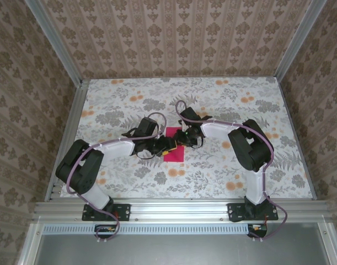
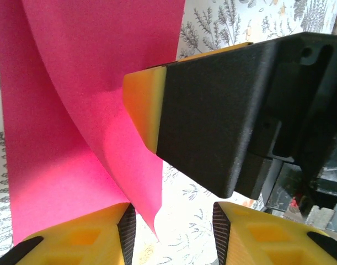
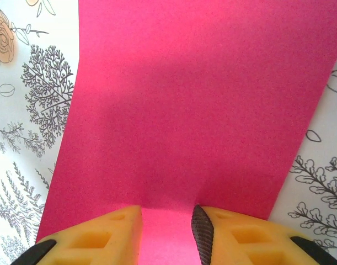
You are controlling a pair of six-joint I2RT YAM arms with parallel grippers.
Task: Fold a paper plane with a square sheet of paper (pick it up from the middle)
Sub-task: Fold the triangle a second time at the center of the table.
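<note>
The square sheet of paper (image 1: 174, 153) is bright magenta and lies on the floral table between both arms. My left gripper (image 1: 167, 144) reaches it from the left and my right gripper (image 1: 186, 138) from the far right. In the left wrist view one flap of the sheet (image 2: 58, 138) curls up, and its pointed corner hangs just inside my left gripper (image 2: 171, 221), whose jaws stand apart. A black finger (image 2: 212, 110) of the right gripper with a yellow tip crosses against that flap. In the right wrist view the sheet (image 3: 196, 99) stretches ahead. It runs on between the narrowly parted jaws of my right gripper (image 3: 167, 218).
The table (image 1: 223, 176) has a grey and orange flower print and is walled by patterned panels on three sides. An aluminium rail (image 1: 179, 210) runs along the near edge where both arm bases are bolted.
</note>
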